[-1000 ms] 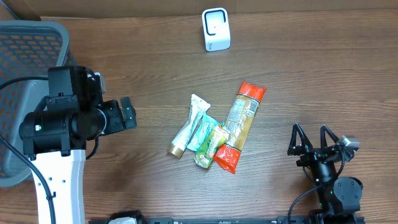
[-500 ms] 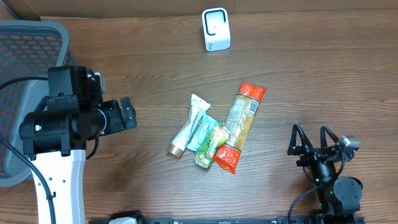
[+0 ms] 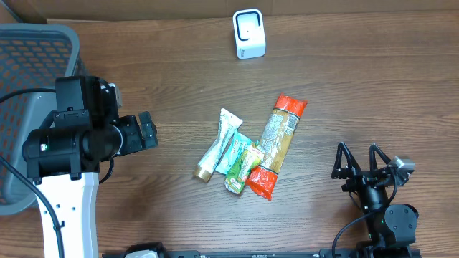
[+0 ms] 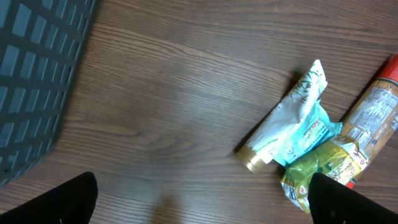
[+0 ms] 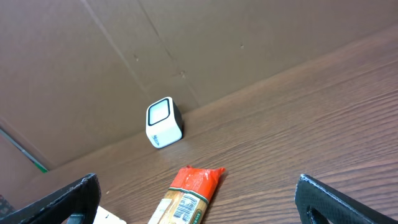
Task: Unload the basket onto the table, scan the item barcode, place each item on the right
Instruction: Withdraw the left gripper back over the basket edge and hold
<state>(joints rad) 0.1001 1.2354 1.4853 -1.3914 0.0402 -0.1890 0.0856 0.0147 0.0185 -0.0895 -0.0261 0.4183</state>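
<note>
The left tool (image 3: 148, 131) and right tool (image 3: 358, 163) are hovering spread wide, flanking the packets (image 3: 247, 161), seemingly readying a pick for the barcode scanner (image 3: 249, 34).

Left end effector (image 3: 148, 131) jaws wide apart, empty, pointing down. Right end effector (image 3: 360, 162) jaws wide apart, empty.

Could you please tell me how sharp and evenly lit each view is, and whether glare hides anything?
Overhead: sharp, evenly lit, soft shadows beside the packets, no glare on the scanner. Left wrist: packets crisp, slight sheen on the green packet; left gripper fingers are dark, underexposed shapes. Right wrist: scanner and orange packet clear; right gripper fingers equally dark.
</note>
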